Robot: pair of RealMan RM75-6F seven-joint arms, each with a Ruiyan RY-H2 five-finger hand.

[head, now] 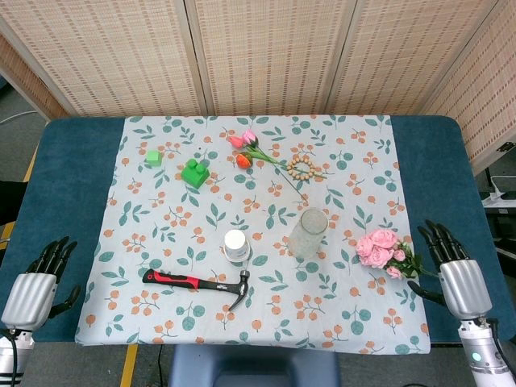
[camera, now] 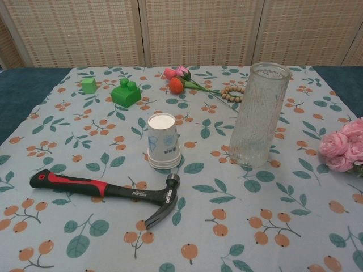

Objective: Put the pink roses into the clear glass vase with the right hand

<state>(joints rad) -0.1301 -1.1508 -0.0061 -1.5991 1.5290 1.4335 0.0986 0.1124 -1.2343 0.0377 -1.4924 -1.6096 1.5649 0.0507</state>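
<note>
My right hand hovers above the near right edge of the table, fingers spread and holding nothing; my left hand hovers open at the near left. The pink roses lie flat on the cloth just left of my right hand, with the glass vase upright further left. They look light and soft, so I'd take the green stems, not the blooms. The vase seems tall and easily tipped.

White lettering is printed on the black neck of the hammer, too small to be read. Blue markings are carried on the paper cup, likewise illegible.
</note>
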